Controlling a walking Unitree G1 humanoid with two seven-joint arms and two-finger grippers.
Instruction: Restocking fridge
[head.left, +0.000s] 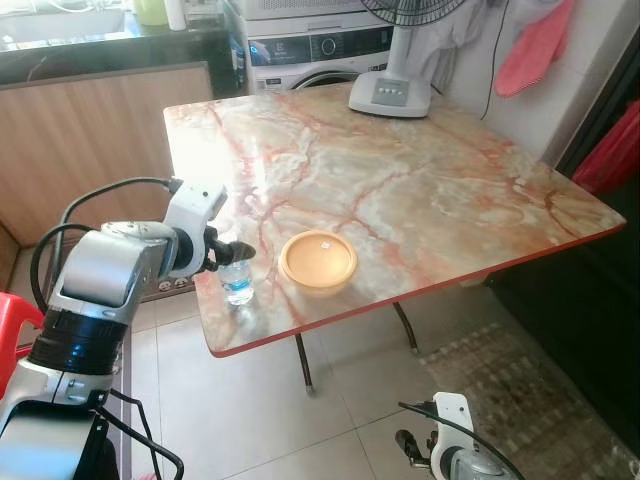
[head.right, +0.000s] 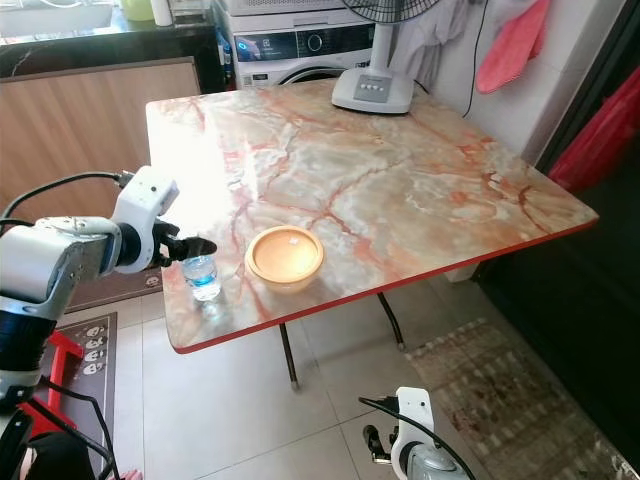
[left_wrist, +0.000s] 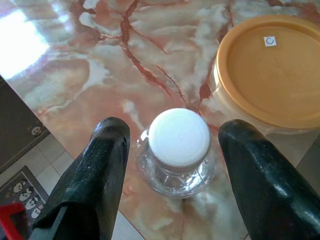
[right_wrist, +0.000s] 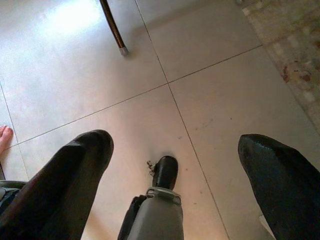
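A small clear bottle (left_wrist: 178, 152) with a white cap is seen upright near the front left corner of the marble table (head.left: 430, 190); the left gripper (left_wrist: 175, 165) is held over it, fingers apart on either side, not touching; an orange lidded bowl (head.left: 318, 261) stands just beside it; a fan base (head.left: 390, 94) sits at the far edge; the right gripper (right_wrist: 175, 165) hangs spread above the tiled floor (right_wrist: 210, 100).

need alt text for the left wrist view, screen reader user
The left gripper hangs open over a small clear bottle with a white cap, one black finger on each side, neither touching it. The bottle stands on a marble-patterned table beside an orange-lidded container, near the table's edge.
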